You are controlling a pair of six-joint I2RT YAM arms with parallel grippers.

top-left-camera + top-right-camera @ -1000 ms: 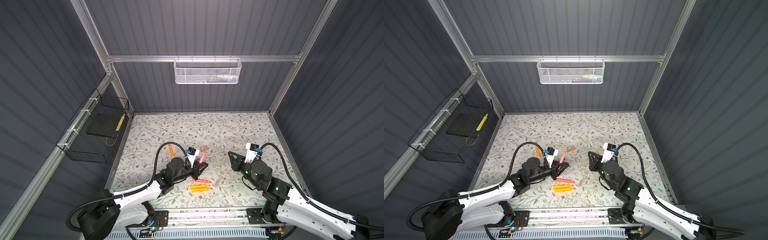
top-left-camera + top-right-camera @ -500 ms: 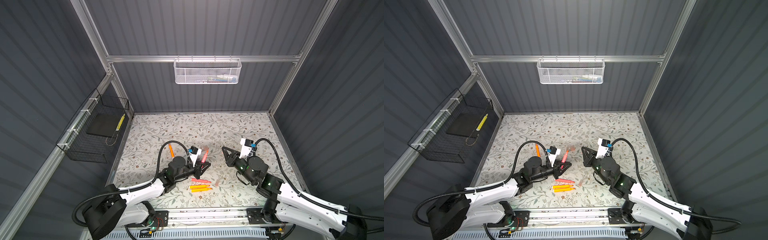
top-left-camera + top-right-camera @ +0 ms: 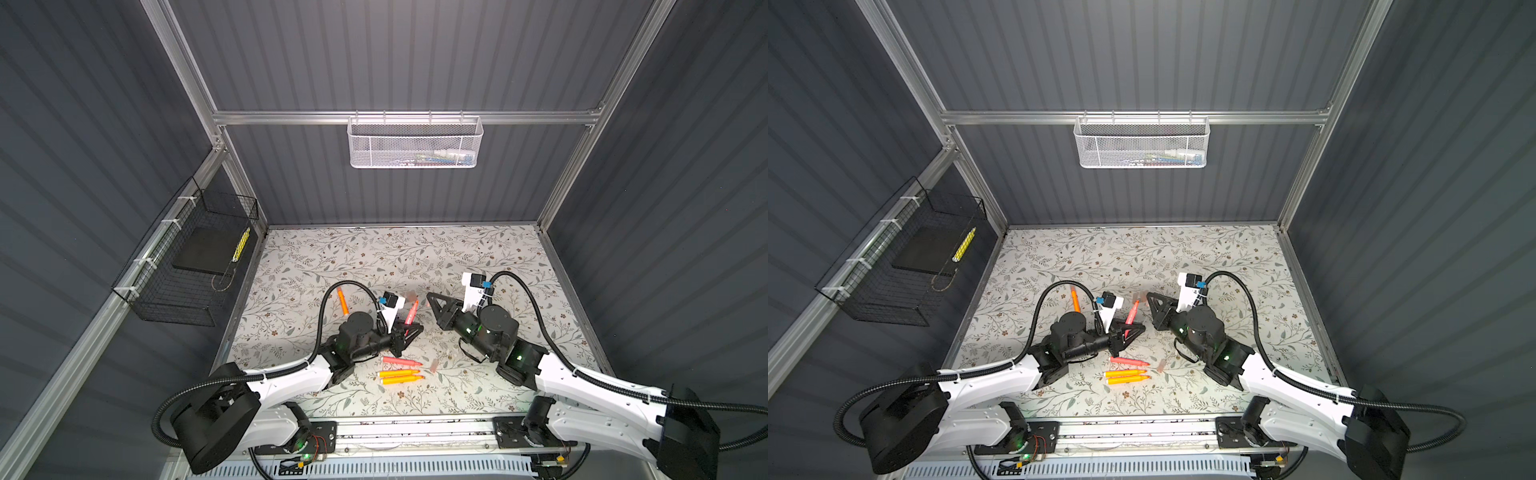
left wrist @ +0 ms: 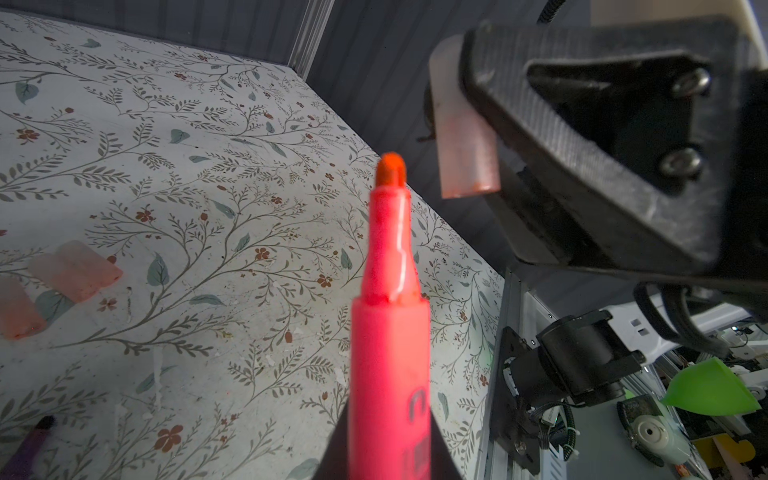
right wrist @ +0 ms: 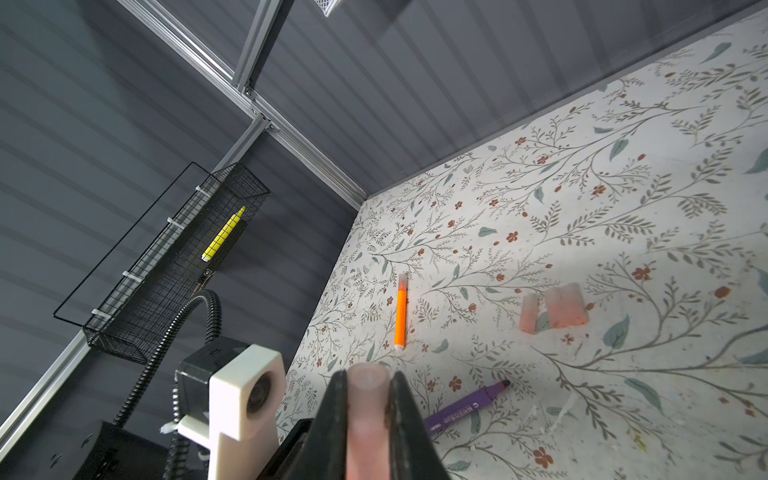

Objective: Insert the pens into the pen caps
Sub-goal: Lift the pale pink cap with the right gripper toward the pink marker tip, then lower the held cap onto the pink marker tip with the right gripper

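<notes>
My left gripper (image 4: 390,440) is shut on a pink pen (image 4: 390,353) whose bare tip points up and away. My right gripper (image 5: 368,379) is shut on a translucent pinkish pen cap (image 5: 368,415). In the left wrist view that cap (image 4: 463,141) hangs just beside and beyond the pen tip, apart from it. In both top views the left gripper (image 3: 411,330) and the right gripper (image 3: 430,297) face each other at mid-table, the held pen (image 3: 1131,312) between them. Loose caps (image 5: 552,309) lie on the mat beyond a purple pen (image 5: 465,405).
An orange pen (image 3: 341,301) lies beyond the left arm. A pink pen (image 3: 401,360), two orange pens (image 3: 398,376) and one cap (image 3: 433,365) lie near the front. A black wire basket (image 3: 187,266) hangs on the left wall, a white one (image 3: 415,143) on the back wall.
The right gripper has swung left and farther back with its cap, closing in on the tip of the pen. The left gripper has barely shifted and keeps its hold.
</notes>
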